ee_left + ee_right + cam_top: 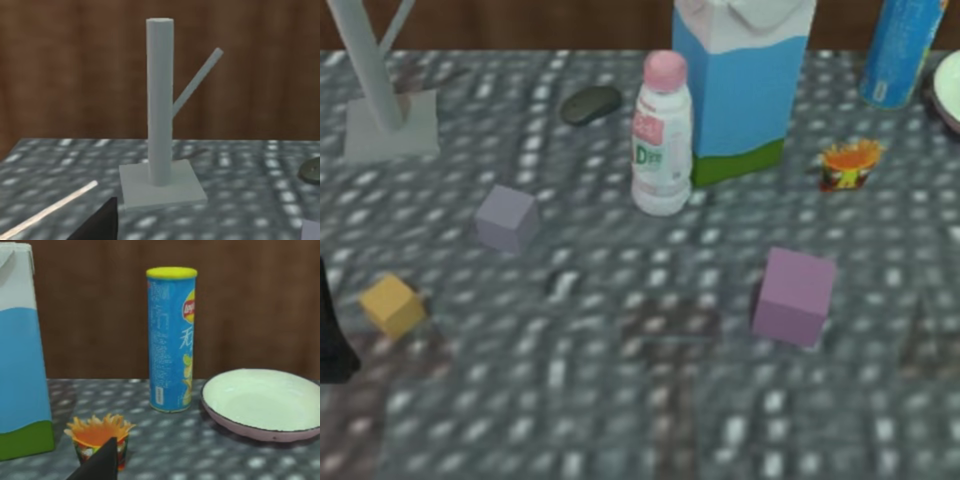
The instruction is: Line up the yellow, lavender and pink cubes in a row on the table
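Basically step 0: yellow cube (392,305) far left, lavender cube (506,218) just up-right of it, pink cube (794,296) well apart to the right on counter (620,400). Left claw visible, state can't tell. Next: grab one, prob left arm to yellow.

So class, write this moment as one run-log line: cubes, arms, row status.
cubes: small mustard-yellow cube left, pale lavender cube mid-left, large pinkish-mauve cube right, all apart | arms: left arm at left edge | row: not formed
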Robot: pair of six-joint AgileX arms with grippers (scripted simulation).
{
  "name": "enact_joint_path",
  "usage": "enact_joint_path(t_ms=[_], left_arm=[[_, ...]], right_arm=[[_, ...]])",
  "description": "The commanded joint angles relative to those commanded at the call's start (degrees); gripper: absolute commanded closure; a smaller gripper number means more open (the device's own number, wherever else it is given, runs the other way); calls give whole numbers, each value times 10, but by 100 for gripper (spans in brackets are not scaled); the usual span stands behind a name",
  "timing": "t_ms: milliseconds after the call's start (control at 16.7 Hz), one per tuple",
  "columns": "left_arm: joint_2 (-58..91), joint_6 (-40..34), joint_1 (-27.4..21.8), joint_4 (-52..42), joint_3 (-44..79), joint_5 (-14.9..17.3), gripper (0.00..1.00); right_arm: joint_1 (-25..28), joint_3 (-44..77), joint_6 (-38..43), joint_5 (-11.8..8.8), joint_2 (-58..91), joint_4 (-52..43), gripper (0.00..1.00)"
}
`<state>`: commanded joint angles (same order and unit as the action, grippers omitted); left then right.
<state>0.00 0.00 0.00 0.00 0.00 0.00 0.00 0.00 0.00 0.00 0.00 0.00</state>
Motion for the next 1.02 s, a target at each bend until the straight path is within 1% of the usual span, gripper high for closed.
enact_joint_path(t_ms=[240, 480, 720, 1020], left_arm=[[17, 8, -2, -11, 17, 1, 0], [126, 51, -6, -75, 107, 2, 0], [324, 118, -11, -178, 242, 0, 0], [632, 212, -20, -330, 424, 0, 0]], right_arm=[[0, 0, 0, 0, 0, 0, 0], [0, 0, 0, 0, 0, 0, 0], [0, 0, 0, 0, 0, 0, 0], [0, 0, 0, 0, 0, 0, 0]])
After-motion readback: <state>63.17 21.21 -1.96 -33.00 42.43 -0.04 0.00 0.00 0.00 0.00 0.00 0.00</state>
